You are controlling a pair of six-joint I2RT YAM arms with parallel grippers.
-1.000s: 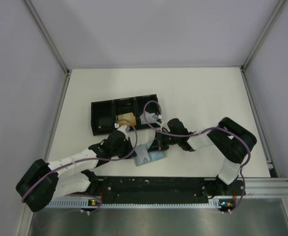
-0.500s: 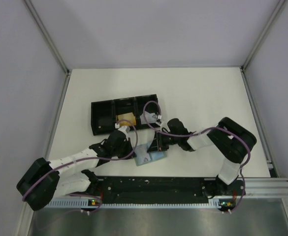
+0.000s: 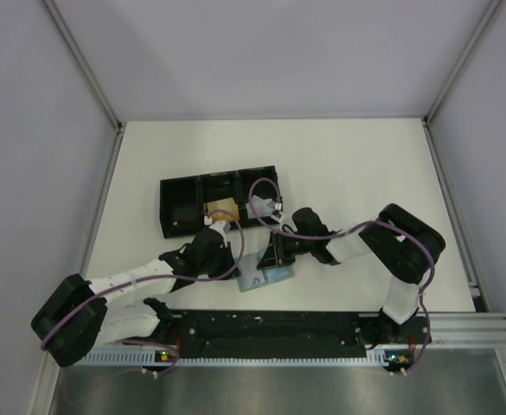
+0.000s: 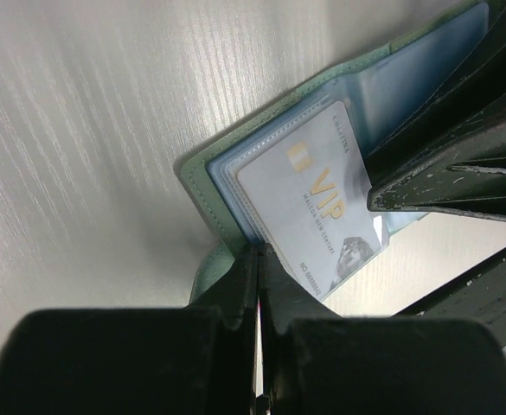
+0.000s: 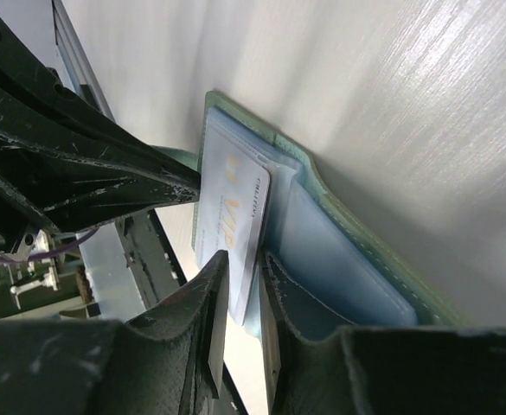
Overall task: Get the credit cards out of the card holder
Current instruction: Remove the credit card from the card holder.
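From my seat, the card holder lies open on the table, close to the near edge and just on the near side of the black tray. Both arms are crowded over it. The left gripper has its fingers pressed together on the holder's green edge, pinning it down. The right gripper is still slightly open, closing on the end of the silvery-grey card, which sits partly out of its clear sleeve. A tan card lies in the tray.

My main worry is the right-hand bite. It will cover only a narrow strip of slick plastic, so a quick pull could leave the card behind. If I pull at an angle to the sleeve's mouth, I expect the card to wedge in it. The whole holder would then load the left grip, which has only a thin hem to hold and may let go.

A sleeve leaf may also be caught along with the card (the wrist views don't let me tell). The two sets of fingers are very near each other, so a careless retreat path risks a knock.
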